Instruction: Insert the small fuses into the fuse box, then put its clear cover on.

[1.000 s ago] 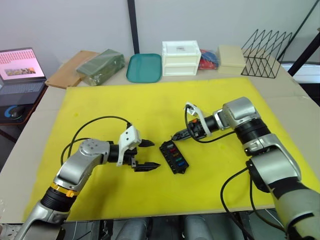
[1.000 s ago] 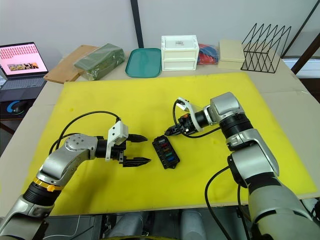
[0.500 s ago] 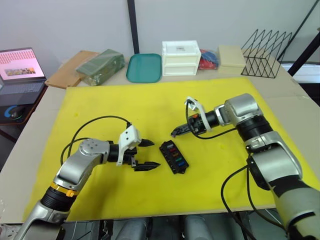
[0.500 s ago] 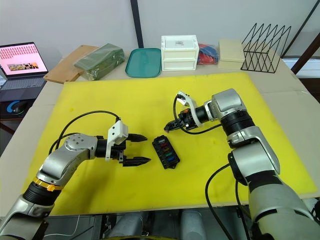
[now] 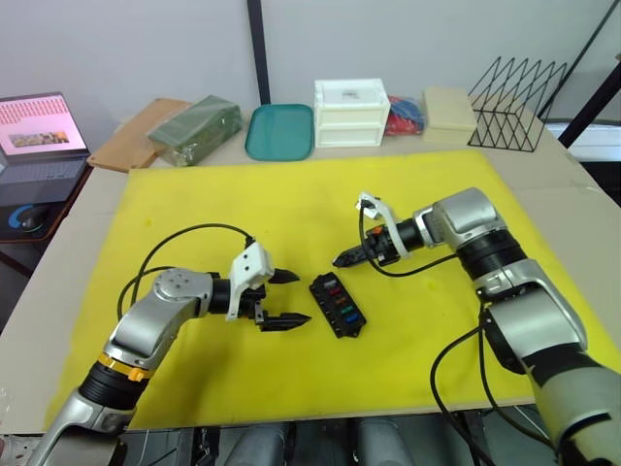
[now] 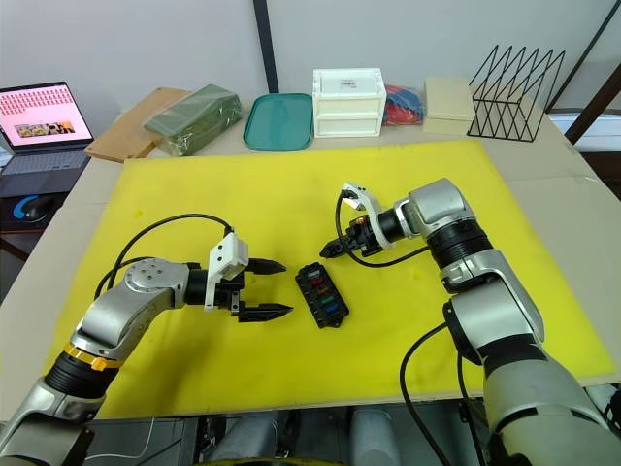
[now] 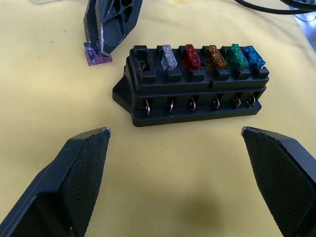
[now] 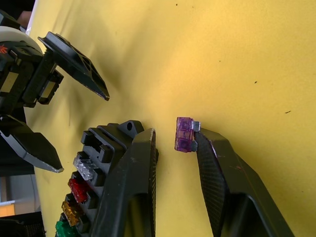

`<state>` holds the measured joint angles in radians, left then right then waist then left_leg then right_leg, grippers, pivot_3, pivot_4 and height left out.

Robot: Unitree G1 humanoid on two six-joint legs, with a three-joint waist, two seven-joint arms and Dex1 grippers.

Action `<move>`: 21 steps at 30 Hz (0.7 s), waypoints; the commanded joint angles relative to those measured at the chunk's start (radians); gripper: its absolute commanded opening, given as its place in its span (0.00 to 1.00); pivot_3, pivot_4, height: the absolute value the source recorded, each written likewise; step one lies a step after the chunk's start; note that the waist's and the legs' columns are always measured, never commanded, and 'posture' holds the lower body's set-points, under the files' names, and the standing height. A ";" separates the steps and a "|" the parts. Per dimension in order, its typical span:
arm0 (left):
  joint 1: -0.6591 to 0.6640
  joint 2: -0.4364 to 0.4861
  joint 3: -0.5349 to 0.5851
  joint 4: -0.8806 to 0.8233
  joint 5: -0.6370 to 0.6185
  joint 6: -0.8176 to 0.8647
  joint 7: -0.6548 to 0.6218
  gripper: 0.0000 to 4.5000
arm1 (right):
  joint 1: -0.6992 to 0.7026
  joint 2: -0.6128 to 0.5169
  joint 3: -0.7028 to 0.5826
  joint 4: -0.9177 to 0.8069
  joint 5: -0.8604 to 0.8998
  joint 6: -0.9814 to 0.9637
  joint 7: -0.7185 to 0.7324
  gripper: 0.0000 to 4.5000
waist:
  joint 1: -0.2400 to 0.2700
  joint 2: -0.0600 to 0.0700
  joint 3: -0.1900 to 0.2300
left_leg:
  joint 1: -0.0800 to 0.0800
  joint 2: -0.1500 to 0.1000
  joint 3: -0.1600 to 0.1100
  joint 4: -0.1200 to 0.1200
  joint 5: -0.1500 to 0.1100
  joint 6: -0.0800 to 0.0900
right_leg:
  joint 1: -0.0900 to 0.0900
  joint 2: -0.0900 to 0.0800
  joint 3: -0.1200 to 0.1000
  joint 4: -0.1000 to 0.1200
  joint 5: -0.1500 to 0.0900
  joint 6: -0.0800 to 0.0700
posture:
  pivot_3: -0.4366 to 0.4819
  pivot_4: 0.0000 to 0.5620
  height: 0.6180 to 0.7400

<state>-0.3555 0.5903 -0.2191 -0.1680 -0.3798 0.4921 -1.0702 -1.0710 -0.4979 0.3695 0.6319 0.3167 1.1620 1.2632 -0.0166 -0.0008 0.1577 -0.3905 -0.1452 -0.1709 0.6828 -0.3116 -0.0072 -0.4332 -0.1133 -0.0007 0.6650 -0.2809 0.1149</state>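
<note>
Right gripper [image 8: 173, 148], fingers narrow beside the purple fuse [image 8: 183, 134], must grip it squarely; left gripper [image 7: 182, 148] waits wide at the box [image 7: 192, 91], 9 o'clock side.

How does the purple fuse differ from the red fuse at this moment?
The purple fuse is outside the fuse box, at the tip of the right gripper. The red fuse stands seated in a slot of the box, between a clear fuse and an amber one. So purple is not yet inserted and red is. Both are small translucent blade fuses.
</note>
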 commanded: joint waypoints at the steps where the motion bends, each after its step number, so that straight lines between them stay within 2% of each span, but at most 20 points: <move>1: -0.009 0.009 0.025 -0.013 -0.003 -0.016 -0.001 1.00 | -0.011 -0.010 -0.010 -0.036 -0.001 -0.018 0.010 0.01 | 0.000 0.000 0.000 | 0.000 0.000 0.000 0.000 0.000 0.000 | 0.000 0.000 0.000 0.000 0.000 0.000 | 0.48 0.27 1.00; 7: 0.000 0.030 0.055 -0.016 -0.020 -0.003 -0.006 1.00 | -0.032 -0.030 -0.021 -0.106 0.019 -0.009 0.025 0.01 | 0.000 0.000 0.000 | 0.000 0.000 0.000 0.000 0.000 0.000 | 0.000 0.000 0.000 0.000 0.000 0.000 | 0.48 0.27 1.00; 9: 0.004 0.051 0.087 -0.023 -0.045 0.012 -0.018 1.00 | -0.050 -0.031 -0.020 -0.176 0.035 0.018 0.023 0.01 | -0.001 0.000 0.000 | 0.000 0.000 0.000 0.000 0.000 0.000 | 0.000 0.000 0.000 0.000 0.000 0.000 | 0.48 0.27 1.00; 17: 0.030 0.175 0.223 -0.030 -0.137 0.066 -0.077 1.00 | -0.018 0.024 -0.021 -0.614 0.145 0.105 -0.056 0.01 | -0.003 0.000 0.000 | -0.001 0.000 0.000 -0.001 0.000 0.000 | -0.003 0.000 0.000 0.001 0.000 0.000 | 0.48 0.27 1.00; 21: 0.046 0.251 0.280 0.019 -0.132 0.062 -0.100 1.00 | 0.046 0.055 0.107 -0.831 0.093 -0.014 -0.131 0.01 | 0.002 0.000 0.000 | -0.001 0.000 0.000 0.000 0.000 0.000 | -0.002 0.000 0.000 0.001 0.000 0.000 | 0.48 0.27 1.00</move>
<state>-0.3073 0.8231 0.0208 -0.1460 -0.5020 0.5624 -1.1586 -1.0260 -0.4463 0.4528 -0.1289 0.4219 1.1913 1.1503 -0.0146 -0.0008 0.1576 -0.3918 -0.1452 -0.1709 0.6829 -0.3116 -0.0073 -0.4356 -0.1134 -0.0006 0.6661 -0.2809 0.1149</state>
